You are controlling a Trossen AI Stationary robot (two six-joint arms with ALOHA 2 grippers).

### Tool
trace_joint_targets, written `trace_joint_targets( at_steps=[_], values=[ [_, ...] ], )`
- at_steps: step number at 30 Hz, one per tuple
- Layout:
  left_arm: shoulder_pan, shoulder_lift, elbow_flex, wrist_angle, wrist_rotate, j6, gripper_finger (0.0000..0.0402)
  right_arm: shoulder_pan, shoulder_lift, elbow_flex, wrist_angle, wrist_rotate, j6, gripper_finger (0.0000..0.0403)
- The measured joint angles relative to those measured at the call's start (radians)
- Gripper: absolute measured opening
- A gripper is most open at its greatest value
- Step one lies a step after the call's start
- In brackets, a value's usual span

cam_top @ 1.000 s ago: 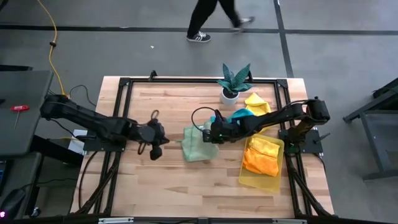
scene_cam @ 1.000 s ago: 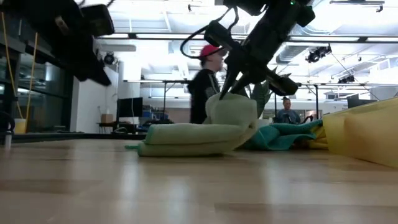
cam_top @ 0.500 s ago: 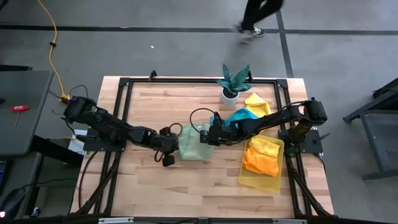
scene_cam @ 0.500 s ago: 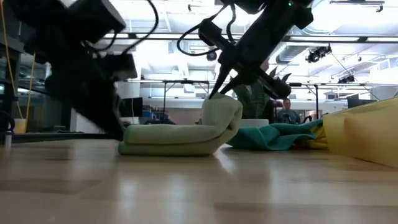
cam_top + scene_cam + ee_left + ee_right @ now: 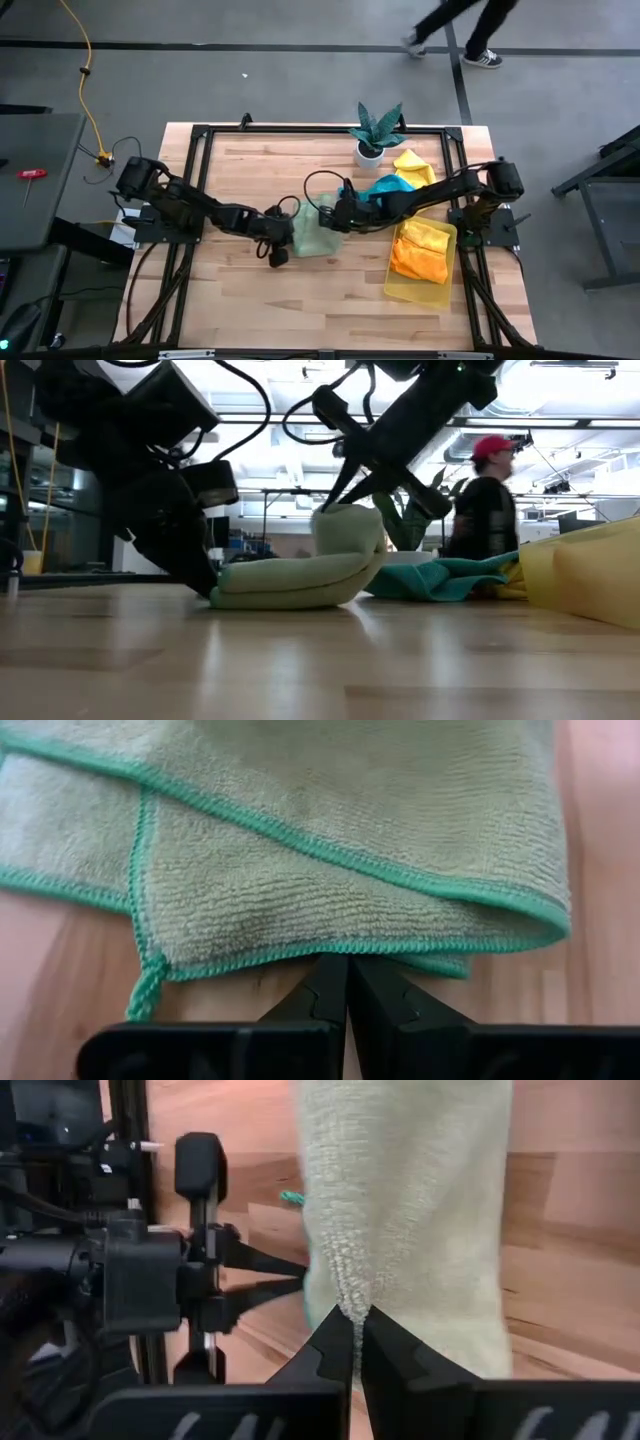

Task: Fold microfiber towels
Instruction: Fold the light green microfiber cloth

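A pale green microfiber towel [image 5: 315, 232] lies folded in several layers on the table's middle. One fold of it [image 5: 350, 525] stands up in a hump. My right gripper [image 5: 345, 498] is shut on that hump from above. My left gripper [image 5: 208, 588] is shut, down at table level, at the towel's left edge [image 5: 300, 948]. A teal towel [image 5: 385, 186] and a yellow towel [image 5: 413, 165] lie heaped by the plant. An orange-yellow towel [image 5: 420, 250] lies in the tray. My left gripper touches the towel's green-stitched left edge [image 5: 340, 952] with its shut fingertips, which slant down from the table's left. The tips rest on the wood right at the lowest layers. My right gripper pinches the top of the raised fold [image 5: 352, 1308] between its two fingers, slanting down from the table's right. The fold stands above the rest of the towel [image 5: 290, 582], which lies on the table.
A potted spiky plant [image 5: 375, 135] stands at the far middle. A translucent yellow tray [image 5: 405, 288] sits at the right. A black frame rail [image 5: 300, 130] runs round the table. A person [image 5: 460, 30] walks past beyond the far edge.
My left gripper has come down to the table and gone right, up to the towel's left edge, staying shut. My right gripper has kept its hold on the raised fold and hardly moved. The person has walked across behind the table.
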State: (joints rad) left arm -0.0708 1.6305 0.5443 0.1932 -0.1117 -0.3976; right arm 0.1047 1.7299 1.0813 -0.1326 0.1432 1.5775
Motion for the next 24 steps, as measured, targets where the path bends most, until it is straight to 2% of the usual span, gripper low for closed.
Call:
trace_joint_targets(
  at_steps=[13,17,24],
  values=[
    [-0.003,0.033,0.001,0.06,0.014,-0.039,0.0,0.0,0.138,0.0,0.308,0.037,0.134,0.0],
    [-0.003,0.033,0.001,0.064,0.014,-0.038,0.0,0.002,0.138,0.0,0.313,0.068,0.164,0.0],
    [0.007,0.034,0.0,0.07,0.022,-0.037,0.0,0.016,0.158,0.02,0.299,0.044,0.199,0.0]
  ],
)
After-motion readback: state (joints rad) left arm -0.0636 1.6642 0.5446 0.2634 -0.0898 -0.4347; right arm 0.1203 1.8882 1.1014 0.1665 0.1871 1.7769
